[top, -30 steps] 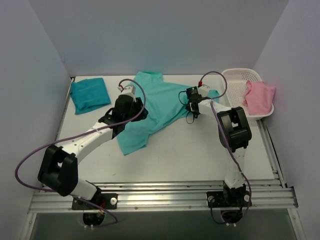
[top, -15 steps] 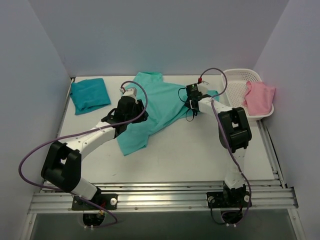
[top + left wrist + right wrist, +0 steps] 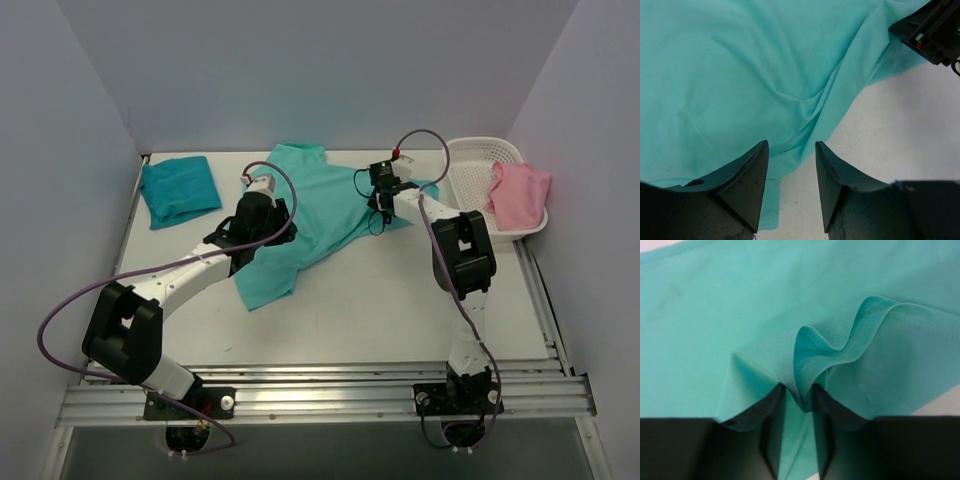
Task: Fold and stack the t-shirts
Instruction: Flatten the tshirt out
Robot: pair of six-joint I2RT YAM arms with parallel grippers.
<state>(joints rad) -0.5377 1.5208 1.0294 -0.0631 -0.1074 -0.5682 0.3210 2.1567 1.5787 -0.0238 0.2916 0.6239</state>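
Right gripper pinches a bunched hem of the mint t-shirt, its arm stretched forward. Left gripper hangs spread over that shirt's edge; contact with the cloth is unclear.

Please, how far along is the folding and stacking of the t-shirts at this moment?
Done: the teal-blue t-shirt lies as a folded square at the back left. In hand: the mint t-shirt lies spread and wrinkled, not yet folded; the right gripper pinches a fold of its stitched edge, and the left gripper hangs open over it. Left: folding it and stacking it with the teal-blue one.
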